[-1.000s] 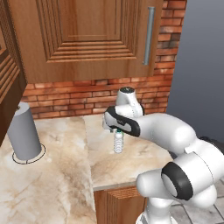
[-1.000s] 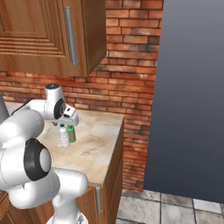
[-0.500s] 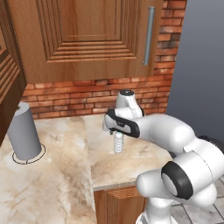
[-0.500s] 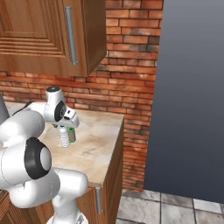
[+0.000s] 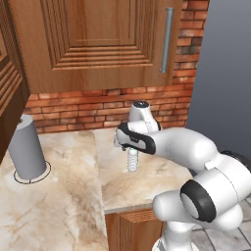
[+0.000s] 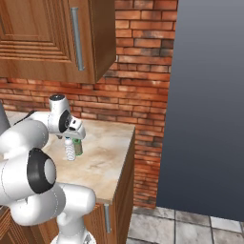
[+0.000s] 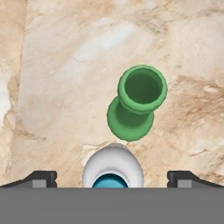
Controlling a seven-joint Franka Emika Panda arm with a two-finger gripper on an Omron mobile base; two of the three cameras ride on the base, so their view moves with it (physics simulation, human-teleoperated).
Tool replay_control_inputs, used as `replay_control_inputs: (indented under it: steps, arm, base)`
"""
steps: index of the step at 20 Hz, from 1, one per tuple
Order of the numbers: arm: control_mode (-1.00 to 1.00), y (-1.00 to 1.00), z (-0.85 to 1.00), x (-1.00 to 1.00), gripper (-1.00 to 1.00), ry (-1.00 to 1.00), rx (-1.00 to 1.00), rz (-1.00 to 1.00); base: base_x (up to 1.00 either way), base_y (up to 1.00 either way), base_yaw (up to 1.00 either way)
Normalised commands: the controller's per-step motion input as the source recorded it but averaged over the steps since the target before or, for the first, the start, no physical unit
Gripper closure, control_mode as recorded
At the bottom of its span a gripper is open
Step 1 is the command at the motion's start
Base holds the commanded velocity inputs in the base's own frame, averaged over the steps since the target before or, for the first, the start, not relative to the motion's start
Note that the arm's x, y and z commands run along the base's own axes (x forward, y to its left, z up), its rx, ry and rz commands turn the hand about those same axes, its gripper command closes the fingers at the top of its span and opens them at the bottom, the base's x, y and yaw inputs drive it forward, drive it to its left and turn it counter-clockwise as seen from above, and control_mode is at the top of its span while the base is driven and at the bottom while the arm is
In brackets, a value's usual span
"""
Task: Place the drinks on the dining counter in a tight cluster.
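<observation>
One clear water bottle (image 5: 132, 160) stands upright on the marble table (image 5: 147, 181) by the brick wall (image 6: 143, 71), just beside a green cup (image 7: 137, 102). Directly above the bottle hangs the end effector (image 7: 111, 178), jaws spread wide, gripping nothing.

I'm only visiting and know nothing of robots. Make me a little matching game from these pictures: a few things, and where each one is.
Things:
1. water bottle
2. green cup
3. grey cylinder
4. gripper

Places or states:
A. standing at the counter's far left
B. open, hovering above the bottle
C. under the gripper, blue cap up
D. standing right beside the bottle

Pairs: 1-C, 2-D, 3-A, 4-B
</observation>
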Motion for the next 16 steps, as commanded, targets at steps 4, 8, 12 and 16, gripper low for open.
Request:
replay_control_inputs:
  steps: [4,8,12,16]
  arm:
    - [-1.0,0.0,0.0,0.02,-1.0,0.0,0.0,0.0]
    - [-1.0,0.0,0.0,0.02,-1.0,0.0,0.0,0.0]
    - [-1.0,0.0,-0.04,0.0,-1.0,0.0,0.0,0.0]
    - [-1.0,0.0,-0.08,0.0,-1.0,0.0,0.0,0.0]
  base:
    - [0.0,0.0,0.0]
    - [0.0,0.0,0.0]
    - [0.0,0.0,0.0]
    - [0.0,0.0,0.0]
